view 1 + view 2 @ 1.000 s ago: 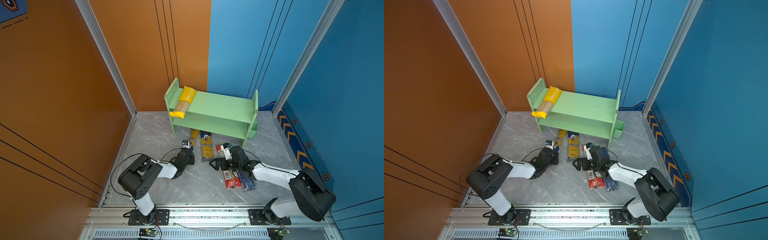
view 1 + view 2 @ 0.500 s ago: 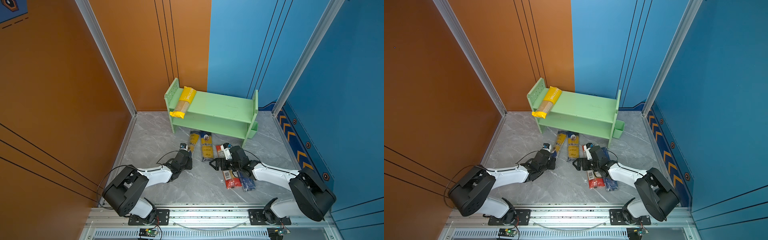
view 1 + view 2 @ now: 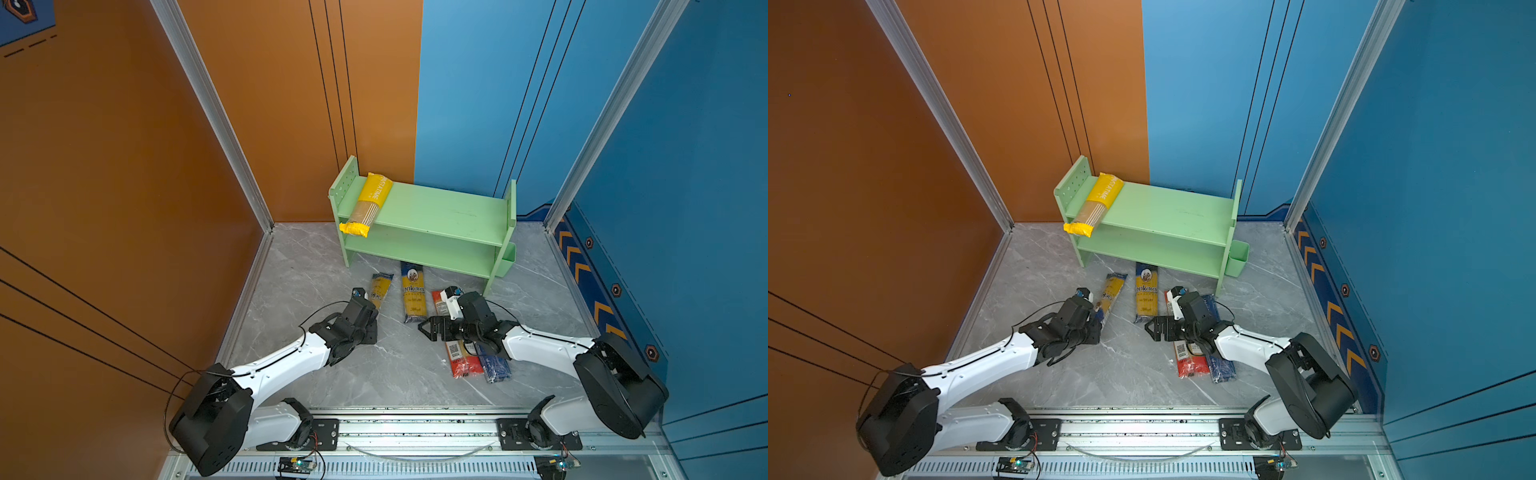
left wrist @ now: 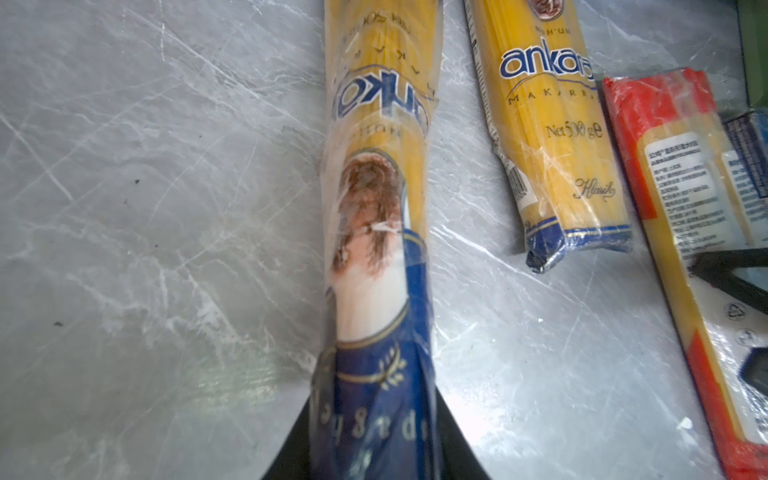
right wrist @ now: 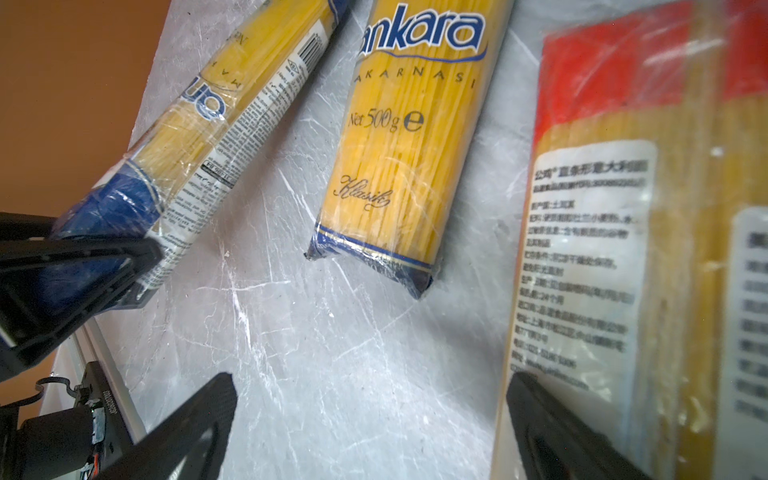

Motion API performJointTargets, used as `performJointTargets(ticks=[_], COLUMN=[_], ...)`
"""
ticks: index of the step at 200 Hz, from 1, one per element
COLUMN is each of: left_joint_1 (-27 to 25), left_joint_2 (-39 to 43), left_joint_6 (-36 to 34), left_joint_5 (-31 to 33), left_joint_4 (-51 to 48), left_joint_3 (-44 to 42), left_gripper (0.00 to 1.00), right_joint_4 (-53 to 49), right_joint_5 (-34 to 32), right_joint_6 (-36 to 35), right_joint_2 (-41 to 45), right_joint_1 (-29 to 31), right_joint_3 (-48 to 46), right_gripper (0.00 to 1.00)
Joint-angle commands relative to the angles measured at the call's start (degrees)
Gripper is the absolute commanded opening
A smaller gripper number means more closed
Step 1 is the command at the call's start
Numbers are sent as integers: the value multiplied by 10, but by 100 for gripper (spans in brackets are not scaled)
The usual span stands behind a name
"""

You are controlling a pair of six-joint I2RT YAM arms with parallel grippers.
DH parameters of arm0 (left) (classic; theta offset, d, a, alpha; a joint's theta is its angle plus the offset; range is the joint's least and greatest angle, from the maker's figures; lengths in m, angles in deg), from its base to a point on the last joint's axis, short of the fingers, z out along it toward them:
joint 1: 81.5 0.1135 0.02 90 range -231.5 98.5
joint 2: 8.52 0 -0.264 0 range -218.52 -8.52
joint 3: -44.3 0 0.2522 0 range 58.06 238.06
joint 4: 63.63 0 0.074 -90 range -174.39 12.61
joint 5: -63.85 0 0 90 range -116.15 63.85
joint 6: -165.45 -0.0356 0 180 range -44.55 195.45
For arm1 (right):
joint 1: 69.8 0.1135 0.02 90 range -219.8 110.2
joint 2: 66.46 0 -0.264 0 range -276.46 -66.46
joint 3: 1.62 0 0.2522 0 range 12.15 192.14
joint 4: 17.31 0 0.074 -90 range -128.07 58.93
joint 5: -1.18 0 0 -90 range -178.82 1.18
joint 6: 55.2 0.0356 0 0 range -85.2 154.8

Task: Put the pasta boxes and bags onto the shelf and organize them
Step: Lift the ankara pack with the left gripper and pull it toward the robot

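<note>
My left gripper (image 4: 374, 436) (image 3: 365, 318) (image 3: 1096, 320) is shut on the blue near end of an ankara pasta pack (image 4: 380, 174) (image 3: 381, 291) (image 3: 1113, 293) (image 5: 208, 137), which lies left of the others on the grey floor. A second ankara pack (image 3: 413, 297) (image 3: 1146, 299) (image 4: 561, 137) (image 5: 411, 137) lies beside it. My right gripper (image 5: 370, 386) (image 3: 432, 328) (image 3: 1156, 328) is open and empty over the floor, beside the red-ended pack (image 3: 459, 359) (image 3: 1188, 359) (image 5: 590, 249). The dark blue pack (image 3: 494, 368) (image 3: 1223, 368) lies beside that one. The green shelf (image 3: 449, 210) (image 3: 1171, 212) holds a yellow pack (image 3: 368, 203) (image 3: 1096, 201) on its top tier.
A small green bin (image 3: 506, 259) (image 3: 1238, 257) hangs on the shelf's right side. Orange walls close the left and back, blue walls the right. A metal rail (image 3: 415, 428) carrying both arm bases runs along the front edge.
The left arm has dropped from a raised elbow to a low, stretched pose, its gripper still on the pack's near end and drawn slightly forward. The right arm has not moved.
</note>
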Motion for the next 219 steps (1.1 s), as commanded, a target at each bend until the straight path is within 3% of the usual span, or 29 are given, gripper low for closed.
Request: performJointTargets(ticks=[1,98,219], left_joint_1=[-7,-23,-49], left_joint_2=[25,98,108], left_joint_6=[13,28,10], left_joint_5=[-26,7,27], left_joint_4=[-80,-173,-254], left_joint_3=[34,78,169], left_gripper=[0,0,0], right_joint_4=[5,4,9], right_joint_5=[-1,-2,-1], right_joint_6=[6,6,8], right_joint_2=[-10,-16,-28], right_joint_1=[0,0,0], right_joint_3=[6,8,10], right_gripper=[100,100,100])
